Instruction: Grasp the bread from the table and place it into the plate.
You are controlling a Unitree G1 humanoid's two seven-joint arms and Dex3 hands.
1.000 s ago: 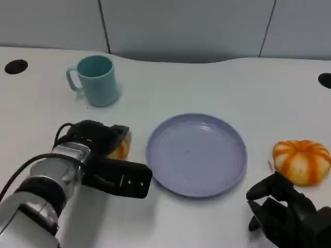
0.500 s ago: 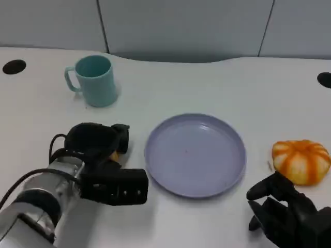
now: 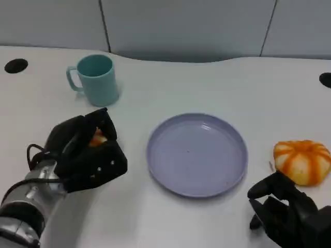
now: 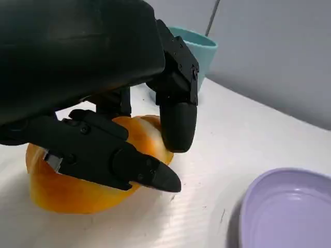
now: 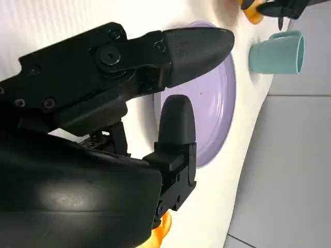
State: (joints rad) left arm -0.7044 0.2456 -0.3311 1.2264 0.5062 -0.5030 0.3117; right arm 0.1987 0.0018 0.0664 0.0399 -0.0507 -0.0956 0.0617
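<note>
Wrapping the golden-orange glazed bread roll, the black left hand holds it on the white worktop, left of the round lavender plastic plate. The fingers reach well across the bread, but lifting early risks the smooth roll slipping out. The right hand rests idle, fingers curled on nothing.

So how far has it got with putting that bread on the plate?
Early stage. Done: the left hand has reached the bread, and its fingers are closed around it. In hand: the grasp itself; the bread looks to be sitting on the table. Left: lifting it, carrying it across to the purple plate, which holds nothing yet, and letting go.
</note>
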